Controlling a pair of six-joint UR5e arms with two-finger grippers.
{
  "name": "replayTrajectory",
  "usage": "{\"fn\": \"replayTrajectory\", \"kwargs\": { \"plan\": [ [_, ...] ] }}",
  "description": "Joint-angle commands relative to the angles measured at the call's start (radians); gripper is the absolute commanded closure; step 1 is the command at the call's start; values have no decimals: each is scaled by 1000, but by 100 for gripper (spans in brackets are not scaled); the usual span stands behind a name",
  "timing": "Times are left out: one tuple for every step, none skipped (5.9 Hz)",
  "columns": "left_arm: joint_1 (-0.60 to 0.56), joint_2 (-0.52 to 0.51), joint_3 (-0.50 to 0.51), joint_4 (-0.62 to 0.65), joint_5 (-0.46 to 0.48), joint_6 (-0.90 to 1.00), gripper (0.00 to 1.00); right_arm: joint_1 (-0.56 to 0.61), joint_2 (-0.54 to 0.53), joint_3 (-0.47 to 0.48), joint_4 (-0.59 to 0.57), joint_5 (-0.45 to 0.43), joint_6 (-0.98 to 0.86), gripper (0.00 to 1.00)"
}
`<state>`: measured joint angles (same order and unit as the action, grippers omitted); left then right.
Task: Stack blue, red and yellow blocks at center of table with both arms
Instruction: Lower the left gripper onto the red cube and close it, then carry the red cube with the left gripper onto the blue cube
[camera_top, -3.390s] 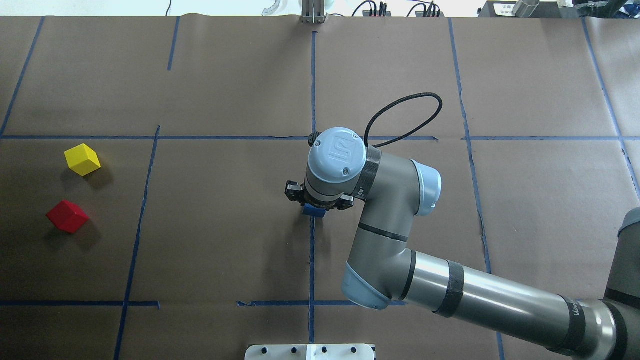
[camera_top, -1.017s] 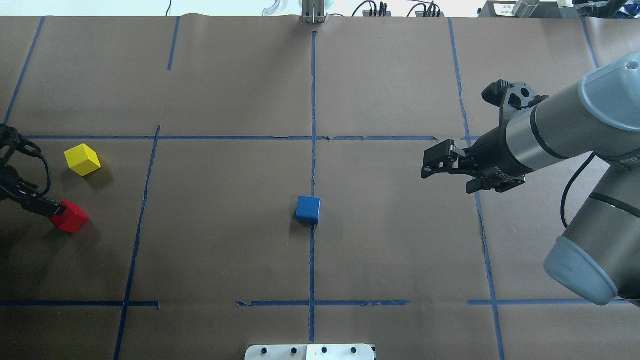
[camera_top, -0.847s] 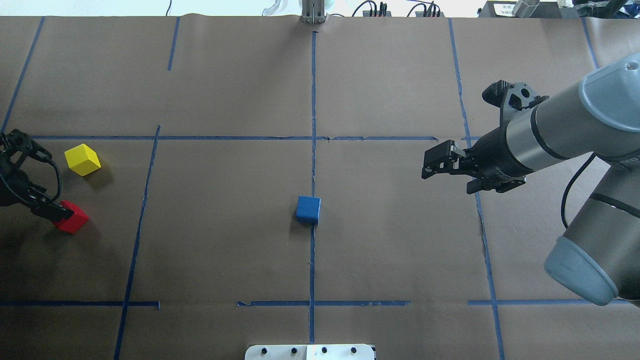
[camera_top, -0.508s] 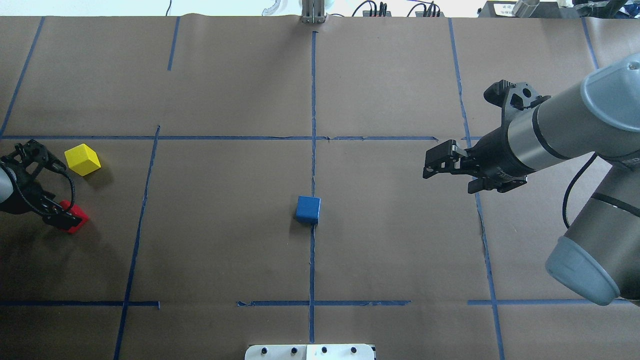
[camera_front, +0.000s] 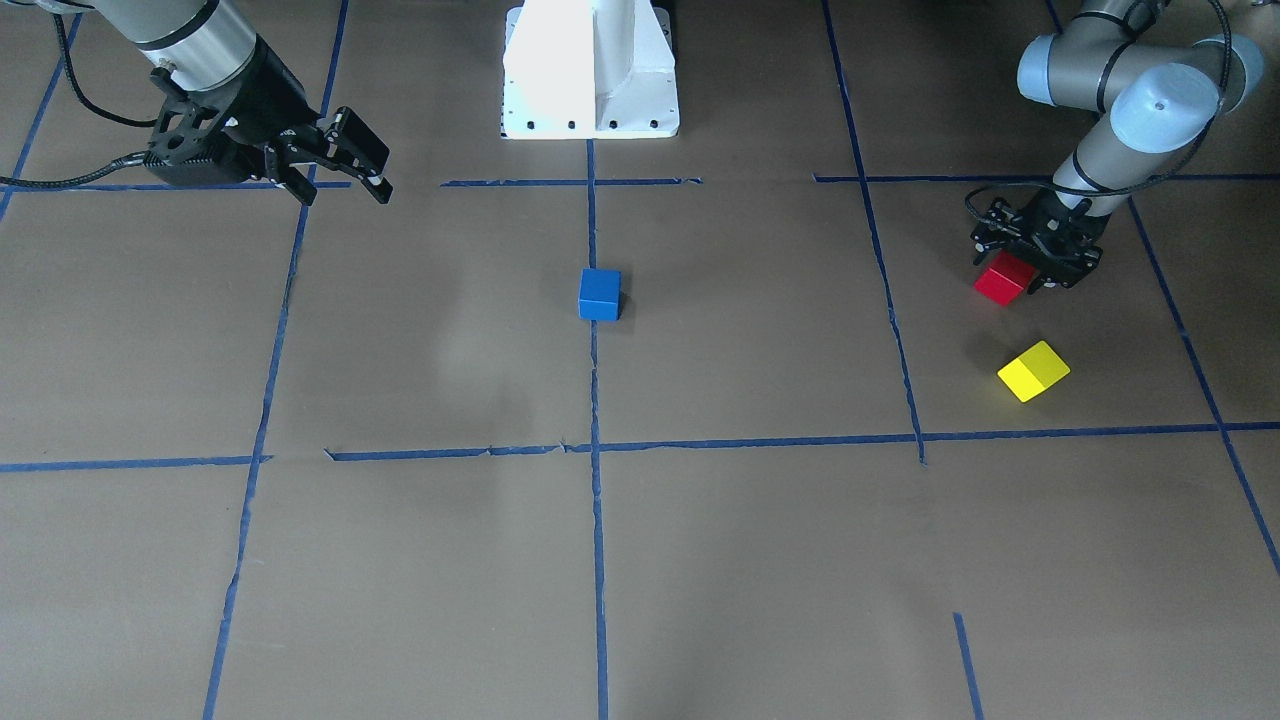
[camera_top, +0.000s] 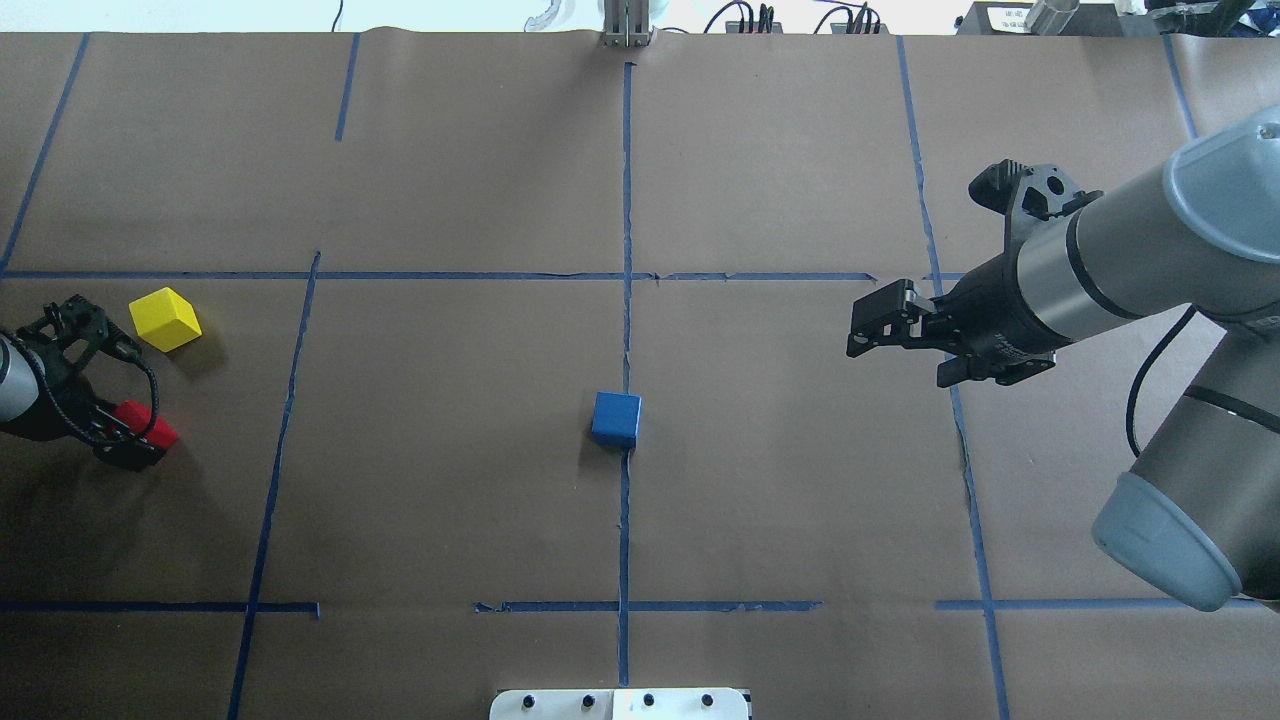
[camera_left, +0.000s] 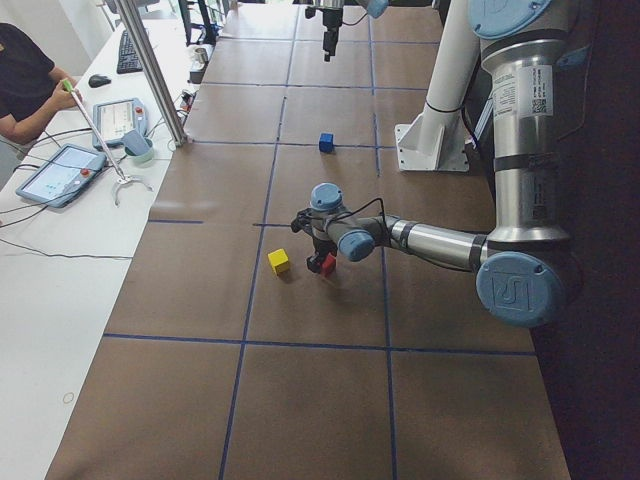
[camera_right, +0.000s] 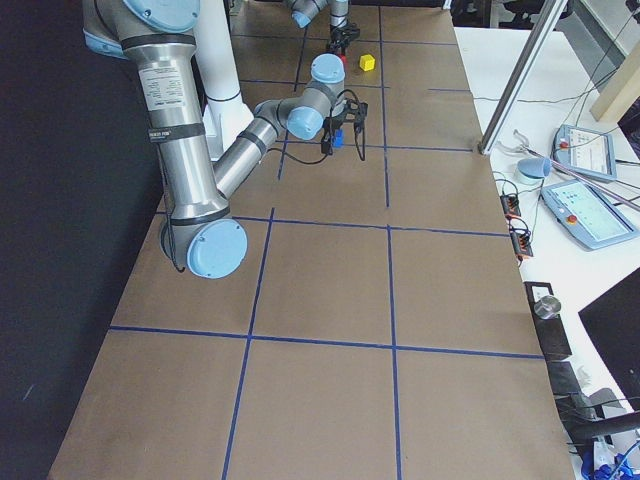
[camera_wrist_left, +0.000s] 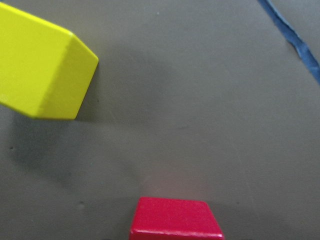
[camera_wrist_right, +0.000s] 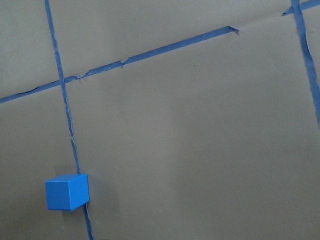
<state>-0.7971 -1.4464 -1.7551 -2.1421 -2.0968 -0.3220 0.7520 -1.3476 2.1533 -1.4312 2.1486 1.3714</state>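
**Position relative to jaws**
- The left arm (camera_front: 1140, 90) reaches down at the robot's left end of the bench (camera_top: 450, 200). The left jaws stand spread, low over the red block (camera_top: 150, 428). One finger (camera_top: 132, 455) shows at the block's near side; the other shows at the opposite side. Whether either finger touches the block cannot be told. In the left wrist view the red block sits at the bottom centre of the frame.
- The right arm (camera_top: 1130, 260) holds the right jaws above the bench on the robot's right, wide apart and holding nothing. They are well apart from the blue block (camera_top: 615, 418).

**Count**
- Blocks: three, one blue, one red, one yellow.
- The blue block lies flat at the bench centre, against the middle tape line (camera_top: 626, 180).
- The yellow block (camera_top: 165, 319) lies near the red block, on its far side, and apart from it.
- All three rest on the bench, none on another.

**Surroundings**
- One white pedestal (camera_front: 590, 70) stands at the robot's edge of the bench.
- Between the red and blue blocks lie brown paper and one tape line.
- In the left side view a person (camera_left: 20, 80) sits at a white side table with two tablets.
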Motion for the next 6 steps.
{"fn": "replayTrajectory", "kwargs": {
  "plan": [
    [1,1,-1,4,-9,-8,94,0,1,0,0,-1,0,0],
    [1,-8,-29,8,-29,-38,100,0,1,2,0,0,0,0],
    [2,-113,-43,11,-114,-196,100,6,-2,2,0,0,0,0],
    [6,-253,-40,22,-115,-405,100,24,-11,2,0,2,-2,0],
    [63,-391,-49,150,-85,-493,100,38,-34,7,0,4,-2,0],
    [140,-560,-50,350,55,-591,100,47,-41,5,0,4,-2,0]
  ]
}}
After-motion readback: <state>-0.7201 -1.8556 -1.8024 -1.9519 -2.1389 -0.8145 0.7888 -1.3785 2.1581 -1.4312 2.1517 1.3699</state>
